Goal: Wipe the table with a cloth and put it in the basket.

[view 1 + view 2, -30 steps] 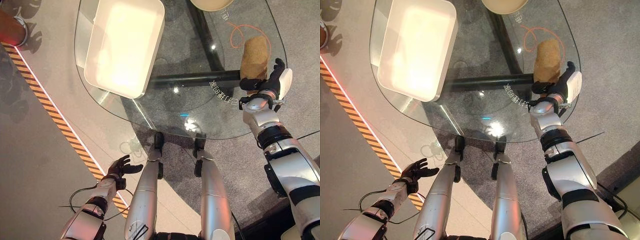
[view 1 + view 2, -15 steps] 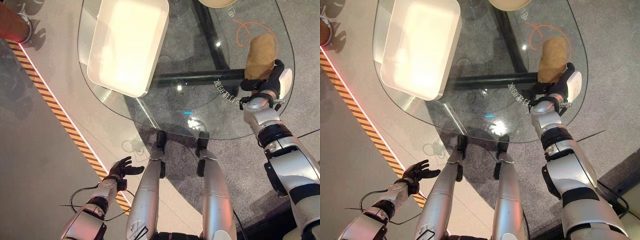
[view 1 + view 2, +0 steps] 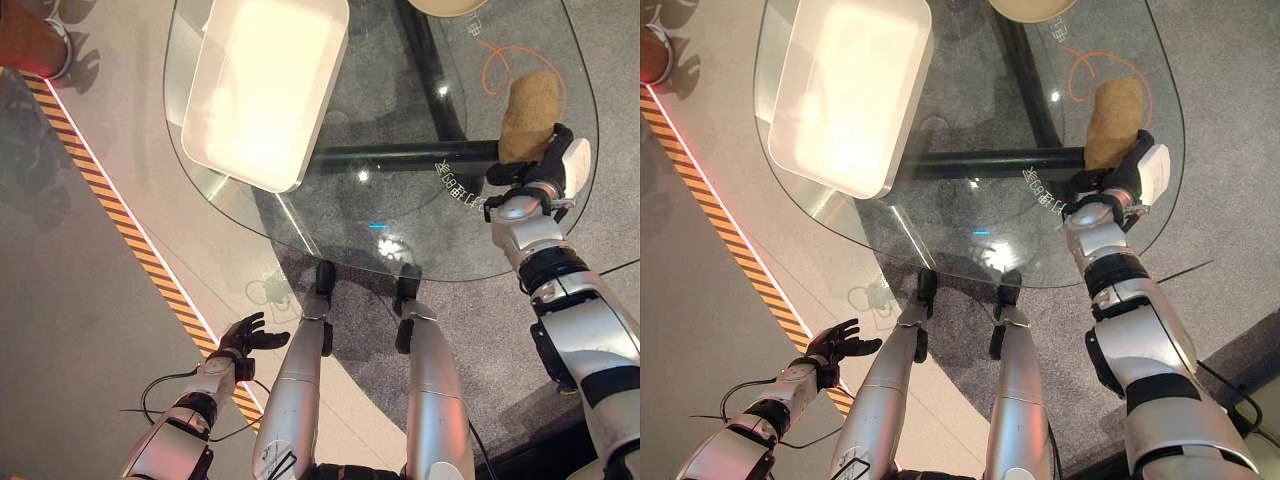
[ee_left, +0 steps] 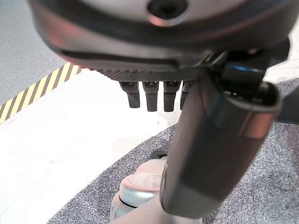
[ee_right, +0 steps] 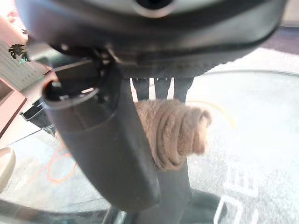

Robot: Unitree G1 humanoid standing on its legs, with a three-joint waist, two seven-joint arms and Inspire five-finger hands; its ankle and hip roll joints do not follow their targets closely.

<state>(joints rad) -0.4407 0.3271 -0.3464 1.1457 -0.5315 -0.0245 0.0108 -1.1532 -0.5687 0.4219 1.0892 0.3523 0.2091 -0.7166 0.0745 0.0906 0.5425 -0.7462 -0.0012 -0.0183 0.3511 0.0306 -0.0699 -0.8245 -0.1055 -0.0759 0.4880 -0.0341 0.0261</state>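
Left hand: we see the left hand low at 7 o'clock, off the table and over the floor, its fingers spread loose with nothing in them.
Floor stripe: a yellow-and-black stripe runs diagonally across the floor from 10 o'clock down toward that hand.
Basket: the white basket sits on the glass at 11 o'clock, well apart from the cloth.
Table: the glass table spans the upper part of our view, a dark bar showing beneath it.
Cloth: the tan cloth lies bunched on the glass at 2 o'clock, beside an orange scribble.
Right hand: the right hand is at the cloth's near end, its fingers extended straight onto the roll, not curled round it.
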